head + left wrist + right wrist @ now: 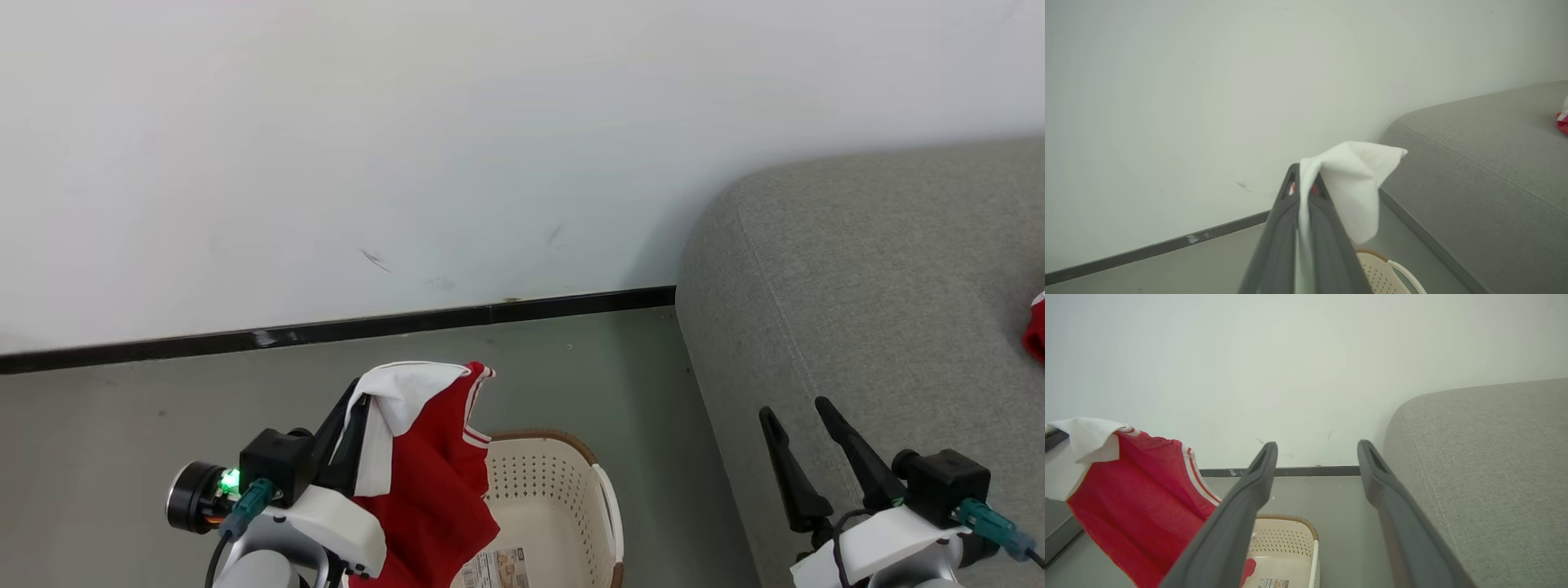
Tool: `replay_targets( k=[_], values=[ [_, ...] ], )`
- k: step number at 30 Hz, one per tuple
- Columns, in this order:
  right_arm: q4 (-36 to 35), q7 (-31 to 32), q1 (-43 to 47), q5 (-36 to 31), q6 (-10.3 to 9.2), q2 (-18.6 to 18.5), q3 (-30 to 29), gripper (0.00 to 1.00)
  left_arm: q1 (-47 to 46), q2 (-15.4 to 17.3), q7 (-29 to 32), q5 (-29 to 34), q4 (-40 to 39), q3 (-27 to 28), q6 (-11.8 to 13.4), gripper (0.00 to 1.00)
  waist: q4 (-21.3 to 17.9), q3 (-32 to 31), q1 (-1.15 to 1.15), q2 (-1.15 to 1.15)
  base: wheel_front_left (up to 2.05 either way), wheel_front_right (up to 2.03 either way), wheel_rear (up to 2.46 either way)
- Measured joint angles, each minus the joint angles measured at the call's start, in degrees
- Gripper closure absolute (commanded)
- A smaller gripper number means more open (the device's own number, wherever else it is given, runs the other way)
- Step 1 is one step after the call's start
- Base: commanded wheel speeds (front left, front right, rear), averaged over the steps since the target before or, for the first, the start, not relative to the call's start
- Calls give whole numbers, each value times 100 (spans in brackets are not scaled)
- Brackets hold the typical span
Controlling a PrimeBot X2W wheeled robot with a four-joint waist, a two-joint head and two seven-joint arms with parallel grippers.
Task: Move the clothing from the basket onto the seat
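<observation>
Left gripper (1304,175) clenched on a white corner of the clothing (433,465), red body hanging over the basket (539,482); hem may not be clear of its rim

Judgement: raise until the hem passes the rim, then swing right over the bare floor (645,392) and above the rounded edge of the seat (857,286), slowly, since a corner pinch could slip. Right gripper (793,406) is spread wide and empty over the seat's near edge, so pass behind it. Set down short of the red item (1037,327)
</observation>
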Motion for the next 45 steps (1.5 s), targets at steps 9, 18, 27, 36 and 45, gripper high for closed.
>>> replay_targets(
  k=[9, 18, 27, 36, 45],
  values=[
    [-26, 0, 74, -45, 0, -5, 67, 0, 138, 67, 156, -1, -394, 13, 93, 100, 67, -92, 0, 0, 0, 0, 0],
    [-33, 0, 75, -93, 0, -82, 215, 0, 242, 98, 280, 0, -865, 3, 144, 100, 95, -78, 0, 0, 0, 0, 0],
    [-94, 0, 37, -163, 0, -138, 575, 0, 242, 123, 435, 22, -1335, -86, 146, 100, 134, -41, 0, 0, 0, 0, 0],
    [-105, 0, -315, -194, 0, -331, 1270, 0, 237, 122, 673, 70, -1937, -344, 115, 100, 224, 27, 1, 0, 0, 0, 0],
    [126, 0, -648, -230, 0, -527, 1893, 0, 224, 89, 857, 114, -2410, -614, -10, 100, 324, 25, 0, 0, 0, 0, 0]
  ],
)
